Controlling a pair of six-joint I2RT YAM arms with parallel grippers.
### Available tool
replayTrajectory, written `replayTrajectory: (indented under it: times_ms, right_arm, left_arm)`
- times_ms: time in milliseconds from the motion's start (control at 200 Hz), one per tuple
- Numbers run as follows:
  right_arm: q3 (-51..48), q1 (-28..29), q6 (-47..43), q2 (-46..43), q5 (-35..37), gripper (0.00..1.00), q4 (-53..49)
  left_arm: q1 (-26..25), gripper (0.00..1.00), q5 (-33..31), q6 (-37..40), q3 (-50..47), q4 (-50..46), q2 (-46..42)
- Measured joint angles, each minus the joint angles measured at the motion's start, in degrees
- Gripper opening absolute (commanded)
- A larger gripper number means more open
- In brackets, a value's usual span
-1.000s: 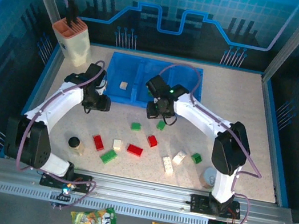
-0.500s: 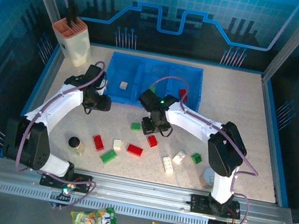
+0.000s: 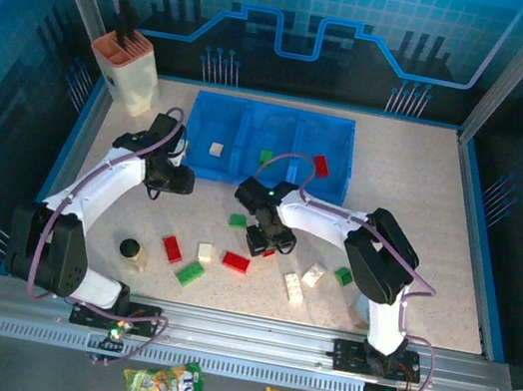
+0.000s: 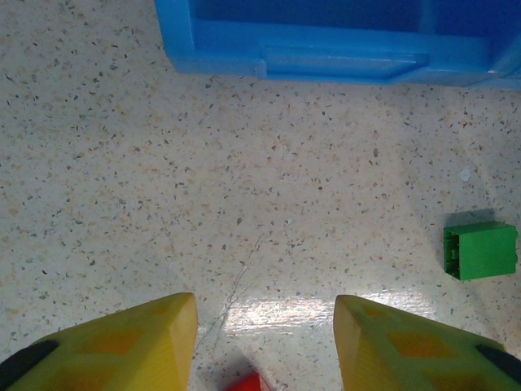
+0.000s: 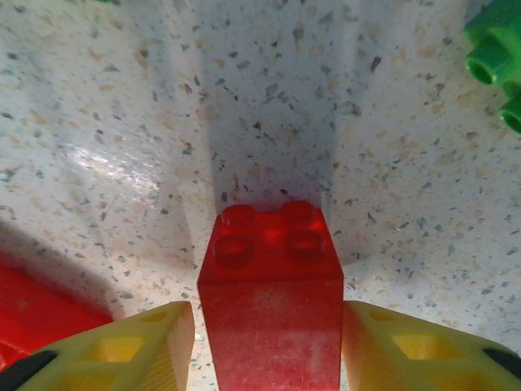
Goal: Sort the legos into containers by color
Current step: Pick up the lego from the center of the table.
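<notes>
Right tool (image 5: 267, 324) of mine is down low on the speckled tabletop (image 3: 422, 204), with one yellow finger on each side of a small red plastic brick (image 5: 269, 261). The fingers are very close to its flat sides, but I cannot tell if they are squeezing it yet. The brick sits on the tabletop, a little in front of the bright blue plastic tray (image 3: 348, 160) with three boxes in it.

To do this well, I think I should squeeze both sides evenly, so the brick does not twist or pop out. Then I should lift straight up, because a second red brick (image 5: 37, 314) lies close on one side and a small green brick (image 5: 498, 57) is near too. A bump could push them away.

One sorted red brick (image 3: 321, 164) lies in the tray's right box, so this one should go there. I should go over the wall and let go low.

My left tool (image 4: 264, 318) has its fingers apart with nothing between them, near the tray's front wall.
</notes>
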Motion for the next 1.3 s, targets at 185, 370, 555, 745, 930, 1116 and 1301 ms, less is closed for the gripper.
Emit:
replayTrajectory:
  times_ms: [185, 370, 555, 745, 930, 1116, 1301]
  right_arm:
    - [-0.3, 0.0, 0.4, 0.2, 0.1, 0.45, 0.2]
    - [-0.3, 0.0, 0.8, 0.2, 0.2, 0.4, 0.1]
    - [-0.3, 0.0, 1.2, 0.2, 0.4, 0.38, 0.1]
    - [-0.3, 0.0, 1.4, 0.0, 0.7, 0.36, -0.3]
    - [-0.3, 0.0, 1.7, -1.2, 0.7, 0.35, -1.4]
    - [-0.3, -0.4, 1.8, -4.6, 0.7, 0.35, -2.7]
    - [-0.3, -2.6, 1.6, -8.0, 0.7, 0.35, -4.1]
  left_arm:
    - [0.0, 0.49, 0.0, 0.0, 0.0, 0.0, -0.3]
    - [0.0, 0.48, 0.0, 0.0, 0.0, 0.0, -0.3]
    - [0.0, 0.48, 0.0, 0.0, 0.0, 0.0, -0.3]
    - [0.0, 0.48, 0.0, 0.0, 0.0, 0.0, -0.3]
    - [0.0, 0.48, 0.0, 0.0, 0.0, 0.0, -0.3]
    - [0.1, 0.48, 0.0, 0.0, 0.0, 0.0, -0.3]
    - [0.2, 0.48, 0.0, 0.0, 0.0, 0.0, -0.3]
